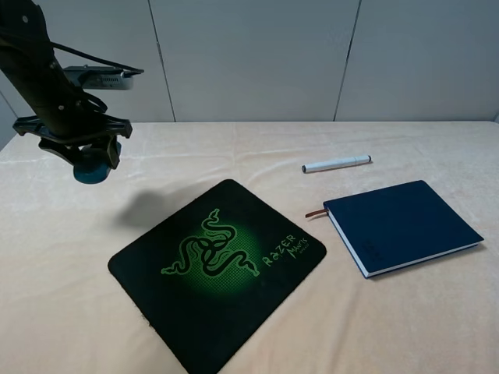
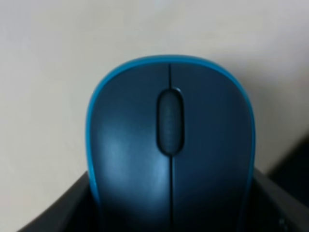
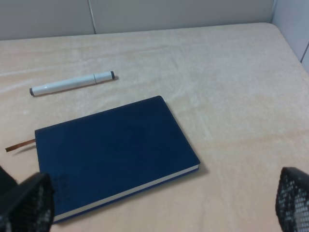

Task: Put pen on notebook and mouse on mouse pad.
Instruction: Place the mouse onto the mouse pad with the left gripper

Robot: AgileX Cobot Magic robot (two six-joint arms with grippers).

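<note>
While the left gripper (image 1: 92, 162) hangs above the table (image 1: 62, 257) clamped on the mouse (image 2: 169, 145), the mouse pad (image 1: 218, 265) lies to its right and nearer the high camera, well apart. Green "Razer" lettering reads on the pad; the smaller word beneath is illegible. The pen (image 1: 336, 164) lies crosswise just beyond the notebook (image 1: 401, 226), nearer the right gripper (image 3: 159, 203), whose jaws stand wide apart, empty.

I see the mouse (image 2: 169, 145) dark grey with teal rim, notebook (image 1: 401, 226) navy, pen (image 1: 335, 164) white, mouse pad (image 1: 226, 312) black with green snake logo.
</note>
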